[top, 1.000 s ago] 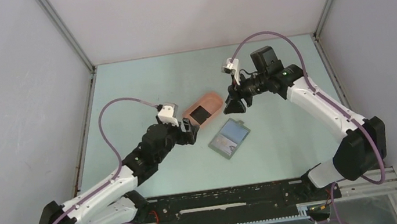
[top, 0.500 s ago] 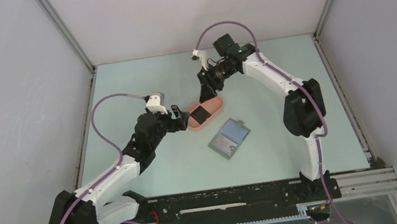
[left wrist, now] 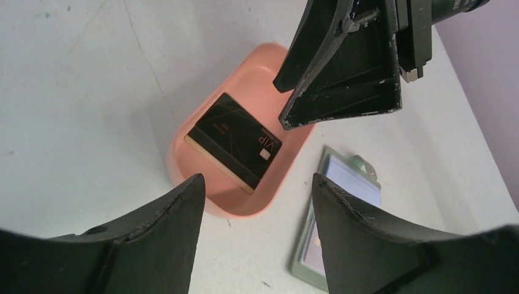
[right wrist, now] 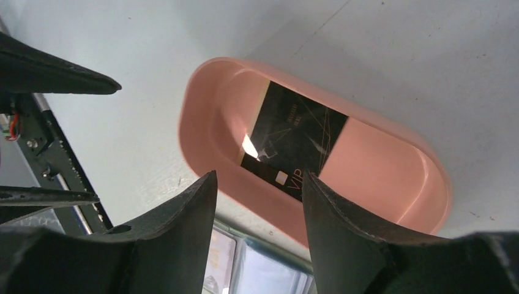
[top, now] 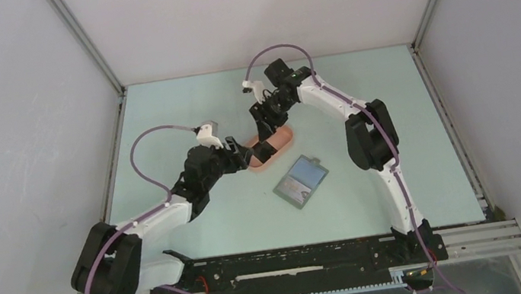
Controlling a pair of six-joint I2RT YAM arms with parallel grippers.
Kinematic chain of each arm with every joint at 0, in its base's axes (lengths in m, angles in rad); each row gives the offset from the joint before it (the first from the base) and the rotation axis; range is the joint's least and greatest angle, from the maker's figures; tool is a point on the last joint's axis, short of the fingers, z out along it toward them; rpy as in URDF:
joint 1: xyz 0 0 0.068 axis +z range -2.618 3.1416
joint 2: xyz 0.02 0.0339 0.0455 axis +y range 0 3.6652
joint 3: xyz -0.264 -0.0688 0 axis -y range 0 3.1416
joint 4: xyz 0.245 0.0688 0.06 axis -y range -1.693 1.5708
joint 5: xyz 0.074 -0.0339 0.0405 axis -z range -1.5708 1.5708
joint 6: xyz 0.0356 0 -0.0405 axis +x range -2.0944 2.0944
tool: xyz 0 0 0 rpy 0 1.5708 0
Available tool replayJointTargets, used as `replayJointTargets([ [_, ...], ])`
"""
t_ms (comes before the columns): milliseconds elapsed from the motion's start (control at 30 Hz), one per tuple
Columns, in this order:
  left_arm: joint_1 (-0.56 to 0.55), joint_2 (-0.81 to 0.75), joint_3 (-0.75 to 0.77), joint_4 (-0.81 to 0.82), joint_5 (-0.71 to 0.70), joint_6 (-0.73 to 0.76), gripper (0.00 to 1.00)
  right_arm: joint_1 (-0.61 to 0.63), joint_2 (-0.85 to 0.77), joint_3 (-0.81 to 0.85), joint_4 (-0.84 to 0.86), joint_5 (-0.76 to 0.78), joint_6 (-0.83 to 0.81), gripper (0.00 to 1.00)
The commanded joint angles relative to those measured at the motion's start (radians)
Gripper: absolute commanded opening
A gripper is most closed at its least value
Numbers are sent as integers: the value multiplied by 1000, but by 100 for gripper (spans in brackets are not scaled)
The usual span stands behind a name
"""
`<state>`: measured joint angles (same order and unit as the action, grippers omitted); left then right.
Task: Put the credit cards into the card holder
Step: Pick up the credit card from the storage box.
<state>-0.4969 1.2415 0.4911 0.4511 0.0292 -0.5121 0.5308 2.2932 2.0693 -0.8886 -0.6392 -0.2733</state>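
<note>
Tabletop [top: 184, 119]: pale green. Pink tray [left wrist: 245, 79]: centre, holding black credit card [left wrist: 234, 141] flat. Card holder [top: 301, 181]: open, just beside tray. Left gripper [left wrist: 256, 184], right gripper [right wrist: 258, 177]: jaws apart, empty, hovering at tray. Step, judged: card pick-up; next calls for edge-lift off tray floor. Tan sliver [left wrist: 214, 160] beneath card: second card, uncertain.
</note>
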Motion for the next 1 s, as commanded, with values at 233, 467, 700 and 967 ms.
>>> replayJointTargets([
  [233, 7, 47, -46, 76, -76, -47, 70, 26, 94, 87, 27, 147, 103, 71],
  [467, 12, 71, -63, 114, -77, -87, 71, 29, 120, 88, 35, 146, 139, 75],
  [700, 12, 82, -80, 127, -87, -99, 65, 46, 139, 86, 40, 172, 162, 76],
  [967, 12, 46, -118, 127, -92, -124, 64, 74, 137, 76, 55, 245, 184, 79],
])
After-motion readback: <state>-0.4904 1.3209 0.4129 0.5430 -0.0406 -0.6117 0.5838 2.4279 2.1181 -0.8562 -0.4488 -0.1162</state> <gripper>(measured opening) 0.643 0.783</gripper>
